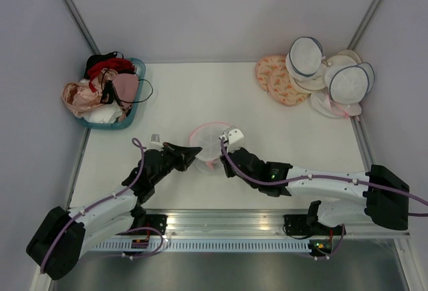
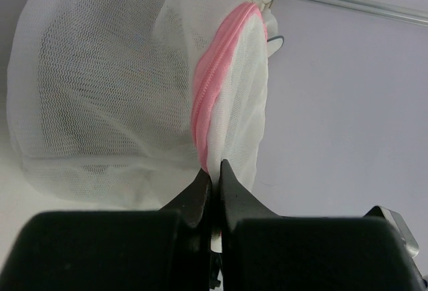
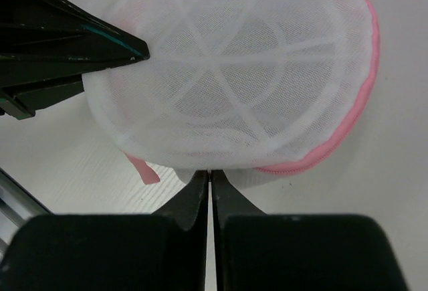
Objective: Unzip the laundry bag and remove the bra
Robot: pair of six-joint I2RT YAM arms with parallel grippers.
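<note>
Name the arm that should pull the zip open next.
Right, probably. The right claw is shut at the near rim of the laundry bag, where the pink zip ends beside a pink tab. The left claw pinches another part of the rim, so it serves as the anchor.

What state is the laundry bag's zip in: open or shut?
Shut, as far as visible: the pink zip runs closed along the laundry bag; no gap shows.
</note>
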